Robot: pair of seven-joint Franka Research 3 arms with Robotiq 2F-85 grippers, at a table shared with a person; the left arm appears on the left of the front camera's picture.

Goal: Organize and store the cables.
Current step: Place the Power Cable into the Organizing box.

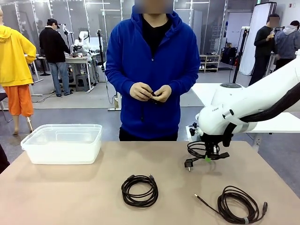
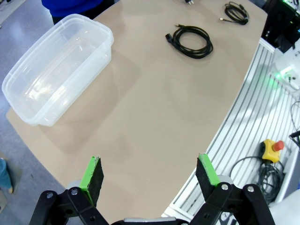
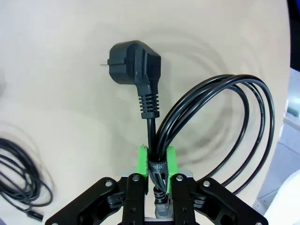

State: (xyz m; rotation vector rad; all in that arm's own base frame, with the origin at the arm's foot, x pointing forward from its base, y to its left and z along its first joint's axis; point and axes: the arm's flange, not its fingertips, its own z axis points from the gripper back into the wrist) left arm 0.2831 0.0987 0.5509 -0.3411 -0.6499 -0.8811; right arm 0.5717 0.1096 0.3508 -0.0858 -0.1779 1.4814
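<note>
Noted middle coil (image 1: 139,190) and larger coil (image 1: 239,204) lying loose on the near table (image 1: 70,197), with left gripper (image 2: 149,161) gaping, empty. Farther on, found right gripper (image 3: 157,154) clamped on plugged coil (image 3: 150,123). Beyond, judged clear bin (image 1: 61,152) empty: nothing stored yet.

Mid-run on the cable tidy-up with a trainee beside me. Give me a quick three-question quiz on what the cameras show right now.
1. True or false: the right gripper is shut on a cable with a mains plug.
2. How many coils lie on the table, free of any gripper? A) one B) two C) four
3. Fill in: the left gripper is ____, with nothing between its pads.

Key: 1 true. 2 B: the middle coil and the right-hand coil. 3 open.
</note>
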